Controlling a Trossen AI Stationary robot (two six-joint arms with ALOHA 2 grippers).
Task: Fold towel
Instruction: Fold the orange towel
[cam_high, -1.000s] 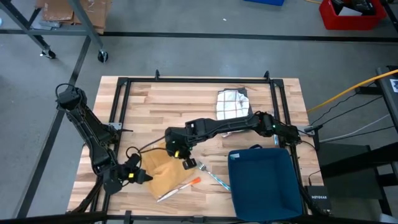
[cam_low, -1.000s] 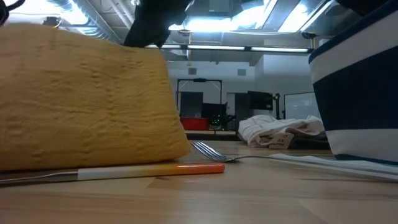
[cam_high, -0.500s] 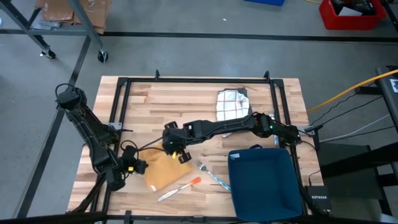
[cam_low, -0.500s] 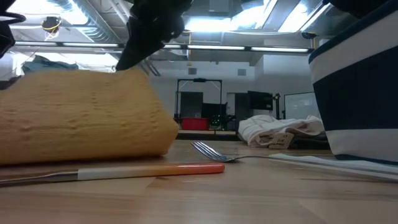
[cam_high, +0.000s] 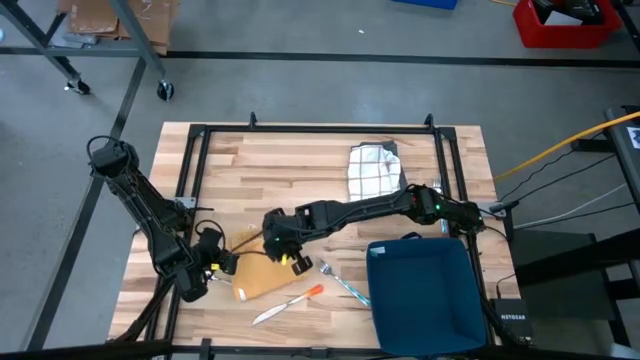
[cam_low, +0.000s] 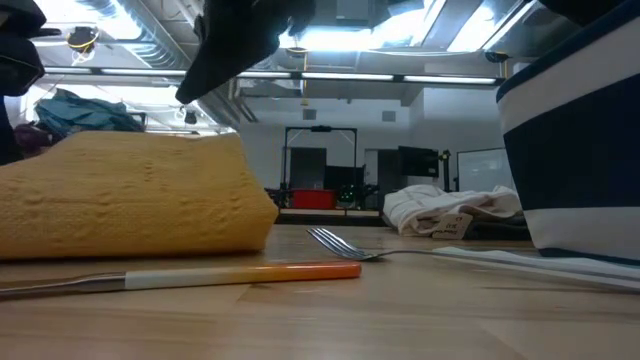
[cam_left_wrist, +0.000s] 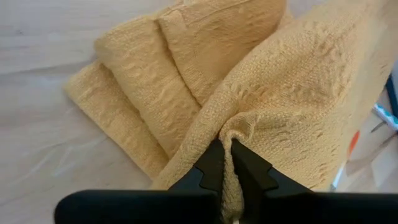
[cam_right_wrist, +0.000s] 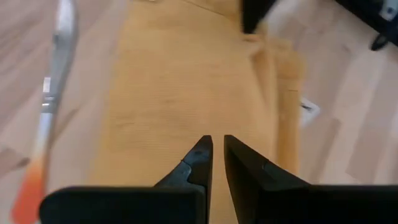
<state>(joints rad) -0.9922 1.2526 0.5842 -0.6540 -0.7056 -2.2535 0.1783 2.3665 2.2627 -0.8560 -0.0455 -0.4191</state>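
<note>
The yellow towel (cam_high: 258, 280) lies bunched and partly folded on the wooden table near its front left, several layers showing in the left wrist view (cam_left_wrist: 186, 62). My left gripper (cam_high: 225, 263) is at the towel's left side, shut on it. My right gripper (cam_high: 283, 260) hangs over the towel's right part. Its fingers (cam_right_wrist: 216, 144) stand almost together, with only a narrow slit and nothing seen between them. In the low view the towel (cam_low: 130, 195) is a low mound with a dark gripper above its right end. My left gripper (cam_left_wrist: 228, 146) pinches a raised, puckered fold of the towel (cam_left_wrist: 241, 124) between its two fingers. It comes from the table's left, slanting down. The cloth rises to the fingers while the rest lies on the table. I cannot tell whether my right gripper touches the towel.
A knife with an orange handle (cam_high: 290, 300) lies just in front of the towel and a fork (cam_high: 338, 280) to its right. A blue bin (cam_high: 420, 295) stands at the front right. A white checked cloth (cam_high: 372, 165) lies at the far right.
The towel's raised side has come down: it stood tall in the low view and is now a low mound, and from above it looks smaller and more bunched. My left gripper has moved toward the far edge and tipped downward, still shut on its fold. My right gripper has shifted left.
</note>
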